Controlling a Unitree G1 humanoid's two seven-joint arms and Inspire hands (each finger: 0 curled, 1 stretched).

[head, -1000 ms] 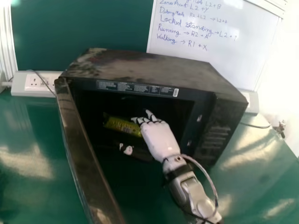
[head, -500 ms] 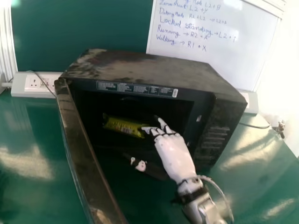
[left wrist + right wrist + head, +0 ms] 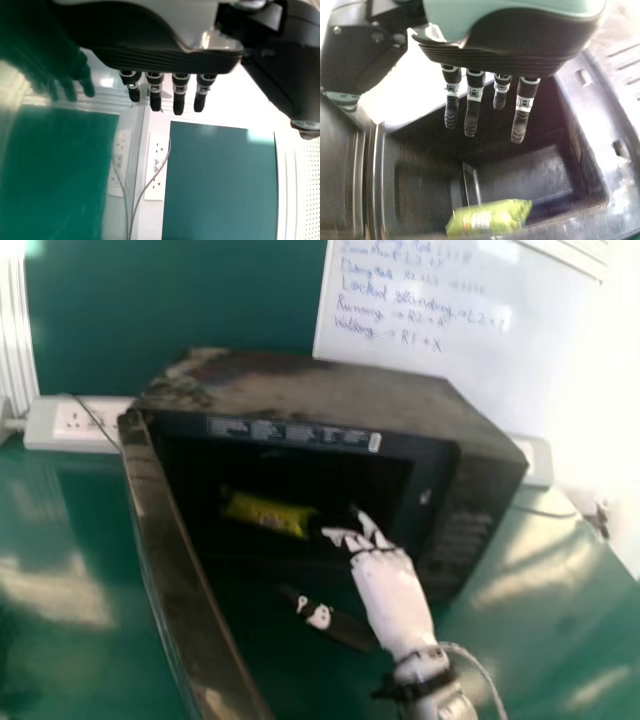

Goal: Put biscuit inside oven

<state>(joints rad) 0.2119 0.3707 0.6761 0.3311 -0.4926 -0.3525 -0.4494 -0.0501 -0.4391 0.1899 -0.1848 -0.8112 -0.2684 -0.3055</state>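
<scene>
Drawing back from the oven [image 3: 310,395], the right hand [image 3: 392,600] has shifted toward the oven's right side and nearer the robot over the last second, its thumb [image 3: 350,630] moving along with it. More of the biscuit packet's right end shows now, while the packet [image 3: 268,515] itself lies in nearly the same place inside the oven, left of the middle of the opening.

Yellow-green and lying on its long side, the packet is free of the right hand. That hand is in front of the oven's opening, to the right of the packet, with its fingers [image 3: 471,112] well open, almost straight and slightly spread. They hold nothing, and the thumb stands off to the side.

The left hand [image 3: 150,57] appears in the left wrist view, its fingers straight and side by side, its thumb apart from them; it has hold of nothing.

Wide open, the oven's door [image 3: 185,560] swings out from its left side toward the robot. The oven sits on a shiny green table [image 3: 55,580]. Behind the oven, to the right, is a whiteboard [image 3: 460,380] with handwriting, and to the oven's left a white socket strip [image 3: 80,423] with a thin cable [image 3: 98,422].
</scene>
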